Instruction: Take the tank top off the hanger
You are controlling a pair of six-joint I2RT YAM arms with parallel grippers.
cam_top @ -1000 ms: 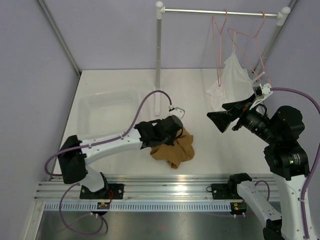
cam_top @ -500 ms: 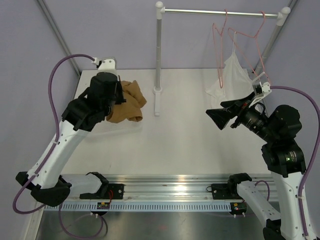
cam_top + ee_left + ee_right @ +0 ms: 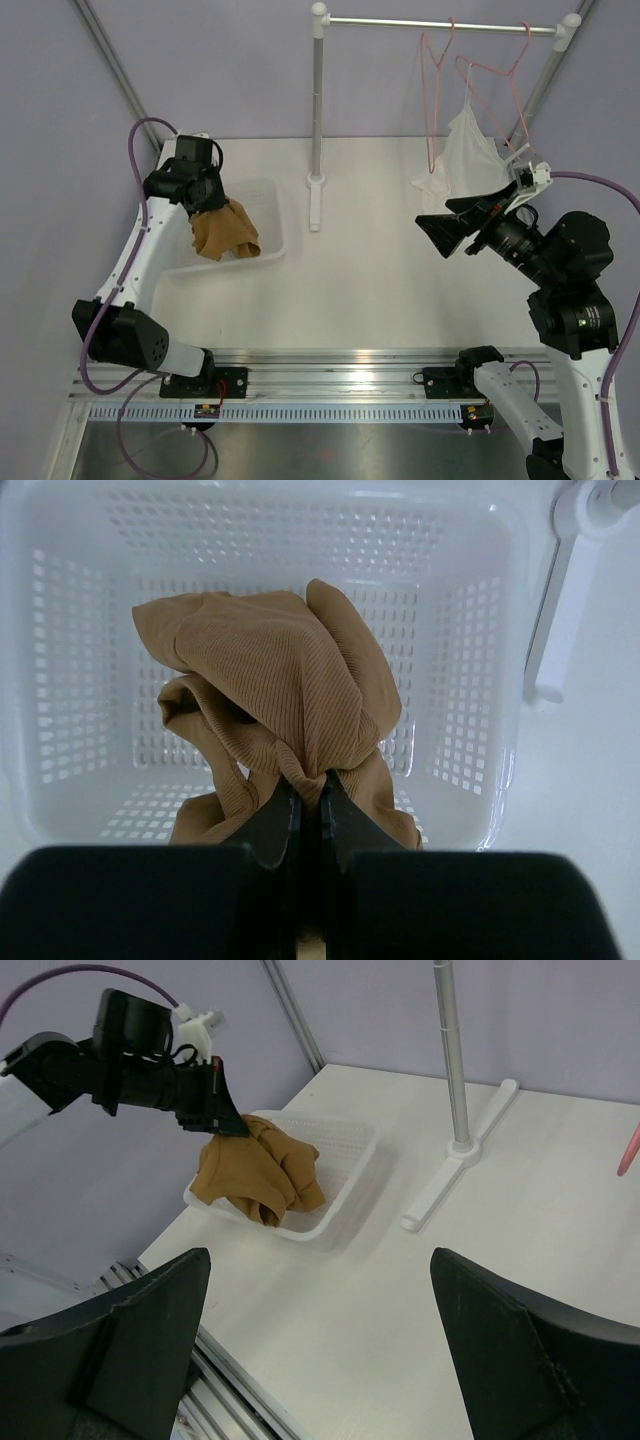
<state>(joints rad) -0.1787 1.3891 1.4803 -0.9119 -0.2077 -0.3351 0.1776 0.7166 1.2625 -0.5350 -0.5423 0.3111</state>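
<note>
The tan-brown tank top [image 3: 226, 232] hangs bunched from my left gripper [image 3: 207, 200], which is shut on it above the white basket [image 3: 268, 205]. In the left wrist view the jaws [image 3: 308, 798] pinch a fold of the tank top [image 3: 270, 675], and its lower end hangs into the basket [image 3: 480, 550]. The bare pink hanger [image 3: 433, 90] hangs on the rod at the back right. My right gripper [image 3: 433, 236] is open and empty, raised in the air over the right side of the table. Its view shows the tank top [image 3: 255, 1170] over the basket [image 3: 350, 1195].
A white rack with a pole [image 3: 317, 120] and a top rod [image 3: 440, 24] stands at the back middle. A second pink hanger [image 3: 495, 75] holds a white sheer top [image 3: 465, 150] just behind my right gripper. Purple walls close in both sides.
My left arm carried the tank top from the table's middle to the far left, and now holds it lower over the basket. The right gripper has barely moved.
</note>
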